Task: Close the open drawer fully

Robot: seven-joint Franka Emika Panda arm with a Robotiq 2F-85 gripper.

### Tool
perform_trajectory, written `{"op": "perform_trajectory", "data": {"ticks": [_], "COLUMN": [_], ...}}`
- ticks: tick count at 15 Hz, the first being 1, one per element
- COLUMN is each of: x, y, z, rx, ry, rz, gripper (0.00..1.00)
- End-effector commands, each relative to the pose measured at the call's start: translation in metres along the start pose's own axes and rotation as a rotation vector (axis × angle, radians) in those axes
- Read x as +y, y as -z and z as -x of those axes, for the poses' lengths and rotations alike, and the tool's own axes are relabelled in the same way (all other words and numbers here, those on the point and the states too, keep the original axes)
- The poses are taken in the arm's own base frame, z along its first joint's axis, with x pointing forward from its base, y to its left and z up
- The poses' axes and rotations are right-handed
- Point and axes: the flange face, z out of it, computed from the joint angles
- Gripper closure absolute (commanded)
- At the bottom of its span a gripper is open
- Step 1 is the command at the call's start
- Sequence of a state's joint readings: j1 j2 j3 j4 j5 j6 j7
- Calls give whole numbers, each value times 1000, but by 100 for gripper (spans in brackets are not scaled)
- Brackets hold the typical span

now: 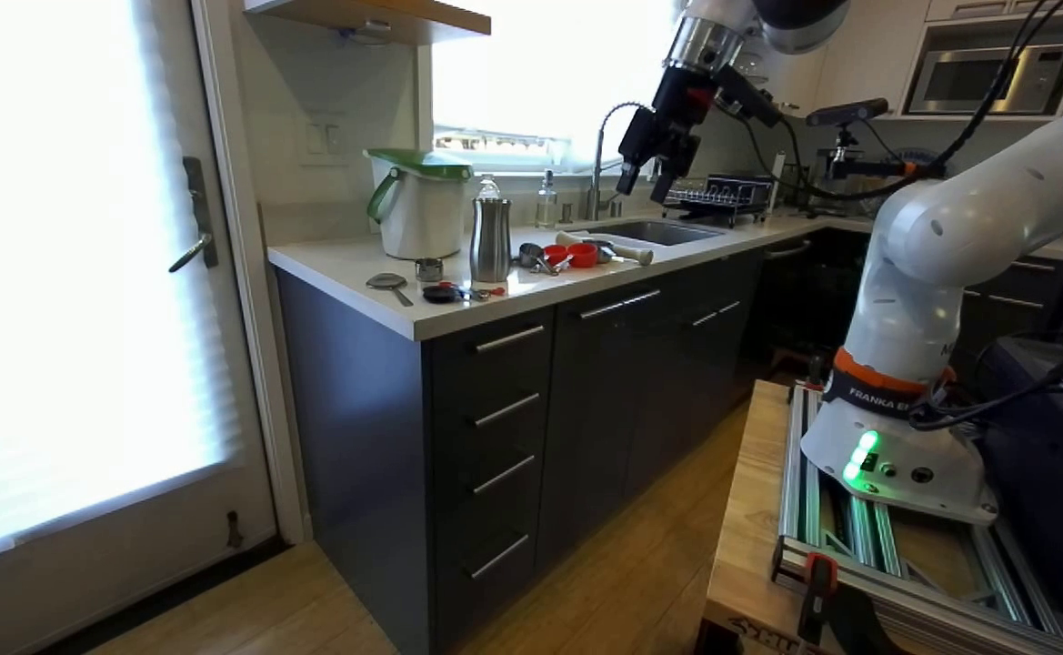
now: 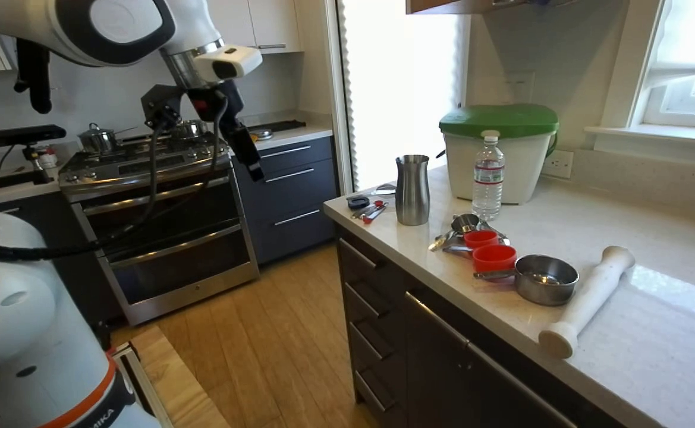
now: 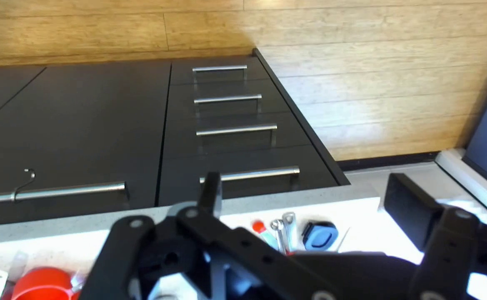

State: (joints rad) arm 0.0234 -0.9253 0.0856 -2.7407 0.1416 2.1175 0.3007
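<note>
A stack of several dark drawers with silver bar handles sits at the counter's end; its top drawer (image 1: 495,371) shows in both exterior views (image 2: 372,277) and in the wrist view (image 3: 264,187). These fronts look flush with the cabinet. More wide charcoal-blue drawers (image 2: 291,185) beside the oven also look shut. No pale inner box shows, and I cannot tell which drawer is the task's. My gripper (image 1: 644,186) is open and empty, raised in the air, touching nothing; it also shows in an exterior view (image 2: 255,171) and in the wrist view (image 3: 310,202).
The white counter (image 2: 668,351) holds a steel cup (image 2: 412,190), a bottle (image 2: 488,178), a green-lidded bin (image 2: 496,154), red measuring cups (image 2: 494,258), a steel measuring cup (image 2: 546,279) and a wooden pin (image 2: 588,303). A tall cabinet door (image 1: 590,409) stands beside the drawers.
</note>
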Motion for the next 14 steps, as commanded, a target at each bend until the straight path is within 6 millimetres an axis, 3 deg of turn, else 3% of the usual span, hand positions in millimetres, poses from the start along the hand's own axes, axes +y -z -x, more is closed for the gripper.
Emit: {"op": "perform_trajectory", "data": {"ticks": [1,6,14], "x": [0,0,0], "y": [4,-8,-8], "z": [1,-2,-2], "rx": [10,-23,-24], "ry": [3,2,3], "rz": [-2,9,9], "gripper": [0,0,0]}}
